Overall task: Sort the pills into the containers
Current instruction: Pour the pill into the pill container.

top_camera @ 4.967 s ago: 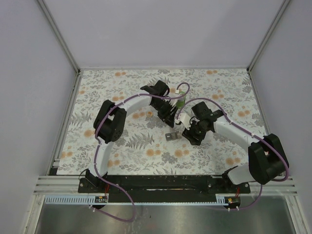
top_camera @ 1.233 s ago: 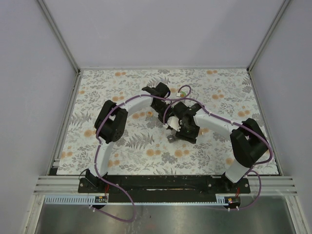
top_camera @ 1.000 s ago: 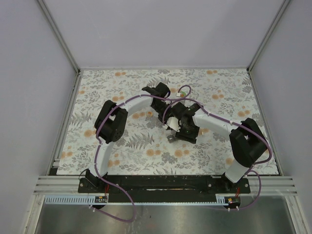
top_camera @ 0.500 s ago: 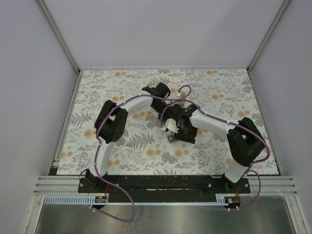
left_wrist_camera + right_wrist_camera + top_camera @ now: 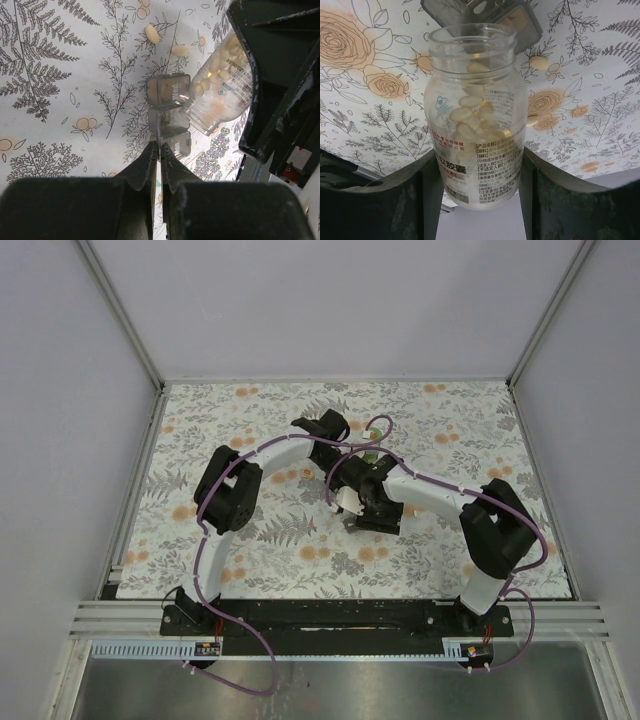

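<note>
A grey pill organizer with day-marked compartments lies on the floral table; it also shows as the organizer at the top of the right wrist view. My left gripper is shut on the organizer's thin upright lid. My right gripper is shut on a clear pill bottle, uncapped and holding several pale pills. The bottle is tilted, its mouth just above the organizer. Loose pills lie on the table beside it. From above, both grippers meet at the organizer.
Another loose pill lies right of the organizer and one more closer in. A small green-topped object stands just behind the grippers. The left arm curves in from the left; metal rails border the mat.
My right gripper has turned almost in place with the bottle, bringing its mouth closer over the organizer. The left gripper has held still on the lid.
</note>
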Tool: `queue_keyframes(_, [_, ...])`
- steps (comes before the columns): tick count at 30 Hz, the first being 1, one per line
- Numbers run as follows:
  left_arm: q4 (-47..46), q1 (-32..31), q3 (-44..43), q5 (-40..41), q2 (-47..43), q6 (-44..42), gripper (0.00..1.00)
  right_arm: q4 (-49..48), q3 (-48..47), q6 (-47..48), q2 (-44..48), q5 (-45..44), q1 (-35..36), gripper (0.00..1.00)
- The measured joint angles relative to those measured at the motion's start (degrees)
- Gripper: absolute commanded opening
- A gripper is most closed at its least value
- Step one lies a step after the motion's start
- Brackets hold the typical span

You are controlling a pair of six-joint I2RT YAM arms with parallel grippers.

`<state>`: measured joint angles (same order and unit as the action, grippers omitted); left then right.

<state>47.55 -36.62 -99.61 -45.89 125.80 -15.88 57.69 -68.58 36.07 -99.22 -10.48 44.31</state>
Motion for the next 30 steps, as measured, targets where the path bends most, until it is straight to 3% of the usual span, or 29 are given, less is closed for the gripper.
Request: queue_keyframes(30, [0.44,-0.02,0.0,0.0,0.0,-0.28,0.0,3.91,-3.04,0.15,-1.9,-6.32,2.69,0.0])
